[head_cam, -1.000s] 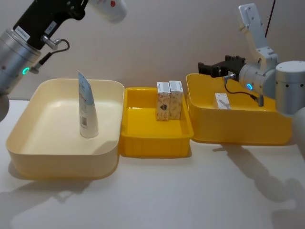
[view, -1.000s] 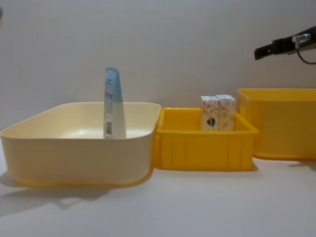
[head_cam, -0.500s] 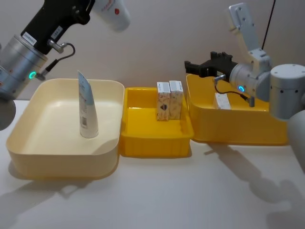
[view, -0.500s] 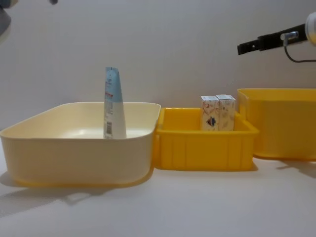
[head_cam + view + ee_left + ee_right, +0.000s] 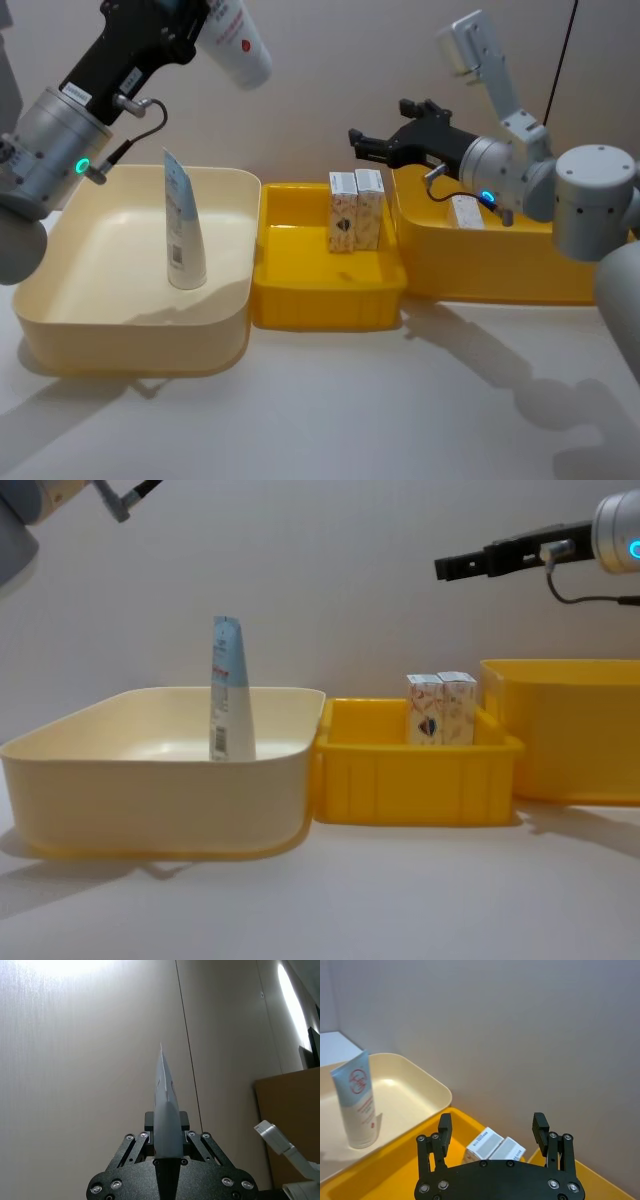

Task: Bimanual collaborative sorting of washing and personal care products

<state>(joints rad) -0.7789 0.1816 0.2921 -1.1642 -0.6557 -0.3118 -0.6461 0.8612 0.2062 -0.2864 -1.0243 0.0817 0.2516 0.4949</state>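
Note:
My left gripper [image 5: 203, 17] is raised high over the cream bin [image 5: 60, 330], shut on a wide white tube with a red mark [image 5: 240, 42]; the left wrist view shows that tube [image 5: 166, 1110] edge-on between the fingers. A slim light-blue-and-white tube [image 5: 183, 225] [image 5: 230, 690] [image 5: 360, 1102] stands upright in the cream bin. Two small printed cartons [image 5: 355, 210] [image 5: 442, 708] [image 5: 495, 1144] stand side by side in the middle yellow bin [image 5: 320, 305]. Another carton [image 5: 466, 212] lies in the right yellow bin [image 5: 520, 275]. My right gripper [image 5: 366, 143] [image 5: 491, 1127] [image 5: 452, 567] hovers open above the two cartons.
The three bins stand side by side along the back of the white table, close to the wall. The cream bin [image 5: 150, 790], middle yellow bin [image 5: 410, 780] and taller right bin [image 5: 570, 730] touch or nearly touch. Bare tabletop lies in front of them.
My right gripper has swung left from over the right bin to above the middle bin's cartons. The left arm has shifted slightly right with its tube.

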